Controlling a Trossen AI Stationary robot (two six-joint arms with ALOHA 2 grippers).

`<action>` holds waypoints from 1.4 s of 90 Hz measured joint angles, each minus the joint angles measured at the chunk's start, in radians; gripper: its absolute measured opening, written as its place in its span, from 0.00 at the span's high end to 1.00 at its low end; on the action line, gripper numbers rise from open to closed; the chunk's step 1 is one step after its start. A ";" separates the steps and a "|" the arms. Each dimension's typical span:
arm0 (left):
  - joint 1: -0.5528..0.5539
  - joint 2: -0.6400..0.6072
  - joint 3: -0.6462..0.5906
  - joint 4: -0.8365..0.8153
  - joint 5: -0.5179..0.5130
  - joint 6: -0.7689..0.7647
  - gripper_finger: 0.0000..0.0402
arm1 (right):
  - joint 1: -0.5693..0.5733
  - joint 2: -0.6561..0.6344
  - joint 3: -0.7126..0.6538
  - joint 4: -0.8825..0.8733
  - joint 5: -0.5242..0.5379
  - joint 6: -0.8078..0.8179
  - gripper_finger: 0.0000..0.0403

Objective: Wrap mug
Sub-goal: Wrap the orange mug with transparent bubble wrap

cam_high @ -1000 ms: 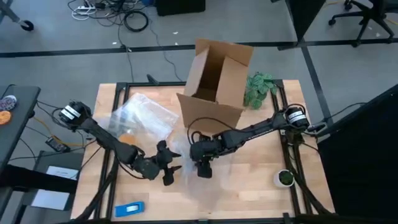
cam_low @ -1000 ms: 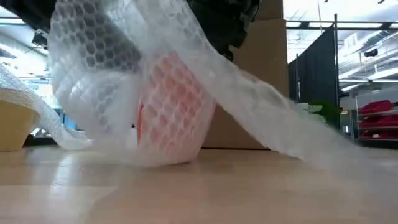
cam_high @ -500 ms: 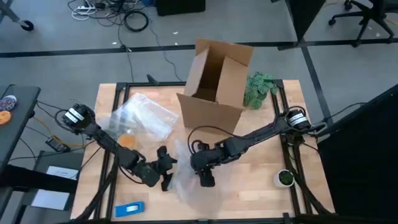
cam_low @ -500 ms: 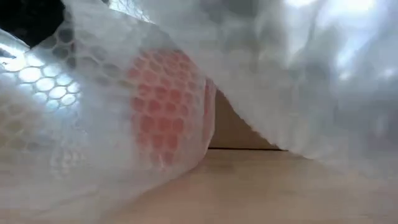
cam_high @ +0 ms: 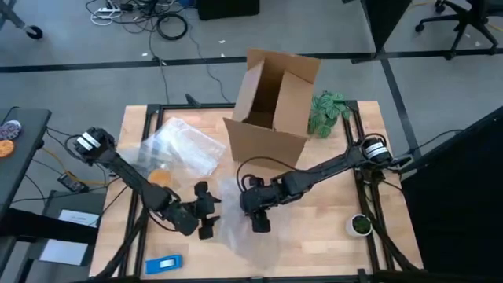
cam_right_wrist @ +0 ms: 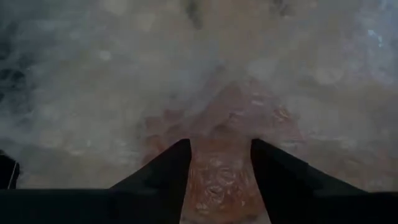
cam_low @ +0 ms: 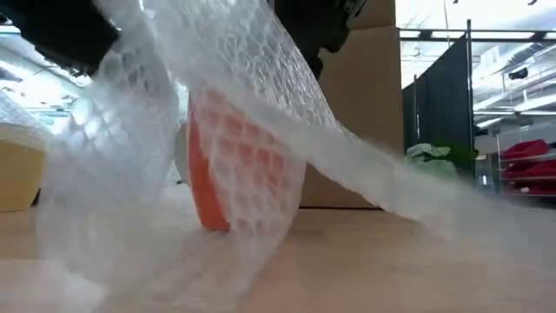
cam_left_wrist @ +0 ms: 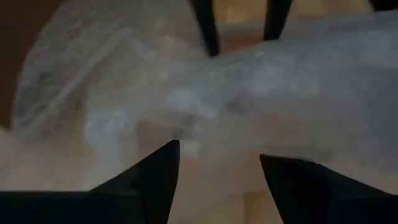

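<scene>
The mug (cam_low: pixel 239 165), orange, stands upright on the bench (cam_high: pixel 330 228) under a draped sheet of bubble wrap (cam_low: pixel 287 113), in front of the cardboard box (cam_high: pixel 275 102). The right gripper (cam_high: pixel 259 222) is above it, jaws apart over the wrapped mug. The left gripper (cam_high: pixel 206 222) is just beside, jaws apart at the wrap's edge.

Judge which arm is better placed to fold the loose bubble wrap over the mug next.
Left, probably. The right gripper sits directly over the mug, its fingers astride the wrapped orange, so it is occupied. The left gripper is open beside the bubble wrap with sheet between its fingers.
</scene>
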 joint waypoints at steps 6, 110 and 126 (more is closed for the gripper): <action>-0.002 -0.001 0.010 -0.046 0.018 -0.019 0.48 | 0.007 0.000 0.000 -0.003 0.000 -0.015 0.62; -0.010 0.098 0.288 -0.182 -0.013 0.182 0.48 | 0.042 0.000 0.023 -0.028 0.026 -0.068 0.63; -0.001 0.134 0.288 -0.126 -0.017 0.194 0.48 | 0.042 0.000 0.057 -0.046 0.028 -0.068 0.63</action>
